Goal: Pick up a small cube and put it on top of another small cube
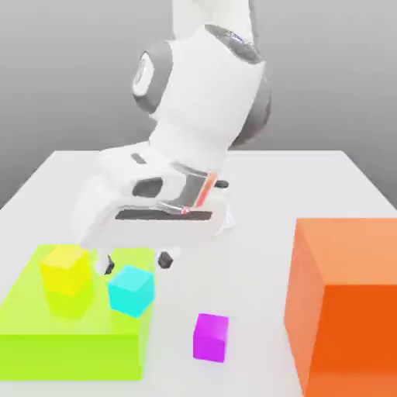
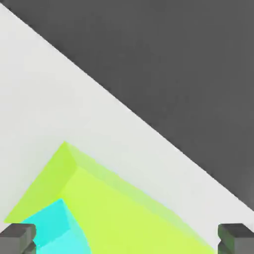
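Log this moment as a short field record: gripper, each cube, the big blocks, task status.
gripper: open, holding nothing, low above the cyan cube
magenta cube: on the white table, untouched, apart from the other blocks
cyan cube: on the lime slab
yellow cube: on the lime slab, beside the cyan cube
orange block: large, at the exterior view's right
task status: no cube lifted or stacked yet

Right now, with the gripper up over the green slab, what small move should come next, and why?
Probably a shift toward the purple cube, then a descent. The gripper hangs open above the cyan cube at the edge of the green slab, holding nothing, while the purple cube sits alone on the table, toward the exterior view's right of the slab.
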`<state>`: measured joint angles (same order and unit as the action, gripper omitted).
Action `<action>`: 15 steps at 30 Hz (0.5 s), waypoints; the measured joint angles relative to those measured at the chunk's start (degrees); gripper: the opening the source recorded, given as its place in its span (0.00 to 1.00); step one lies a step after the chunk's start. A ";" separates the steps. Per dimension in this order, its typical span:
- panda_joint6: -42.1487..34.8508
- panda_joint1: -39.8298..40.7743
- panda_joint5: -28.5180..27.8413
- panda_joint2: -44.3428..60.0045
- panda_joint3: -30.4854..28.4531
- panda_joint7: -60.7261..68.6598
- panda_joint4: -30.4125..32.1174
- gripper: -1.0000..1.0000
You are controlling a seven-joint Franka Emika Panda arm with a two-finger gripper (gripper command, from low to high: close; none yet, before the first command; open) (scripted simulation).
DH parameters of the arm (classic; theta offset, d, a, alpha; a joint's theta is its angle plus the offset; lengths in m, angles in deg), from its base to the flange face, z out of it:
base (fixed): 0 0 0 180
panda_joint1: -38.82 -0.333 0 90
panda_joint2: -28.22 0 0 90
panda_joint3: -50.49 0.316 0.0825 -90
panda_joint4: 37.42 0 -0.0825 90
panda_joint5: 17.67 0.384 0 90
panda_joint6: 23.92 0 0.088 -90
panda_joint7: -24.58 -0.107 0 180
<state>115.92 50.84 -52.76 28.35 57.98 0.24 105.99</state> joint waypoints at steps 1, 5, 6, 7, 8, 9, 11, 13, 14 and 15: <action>1.02 0.28 0.16 1.29 0.10 2.04 0.66 0.50; 5.84 0.65 2.43 5.34 0.92 11.33 3.52 0.50; 7.20 0.89 3.47 6.04 1.32 13.97 4.29 0.50; 8.60 1.20 4.71 6.62 1.86 16.75 5.07 0.50; 10.05 1.56 6.16 7.06 2.52 19.67 5.88 0.50; 11.52 2.00 7.91 7.35 3.34 22.81 6.70 0.50; 14.51 3.10 12.29 7.49 5.44 29.71 8.40 0.50; 17.46 4.45 18.34 6.99 8.20 37.81 10.14 0.50; 18.88 5.21 22.17 6.49 9.86 42.43 11.00 0.50; 20.21 5.61 25.43 6.23 11.01 46.30 11.62 0.50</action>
<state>136.13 56.45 -27.33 34.57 68.99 46.54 117.61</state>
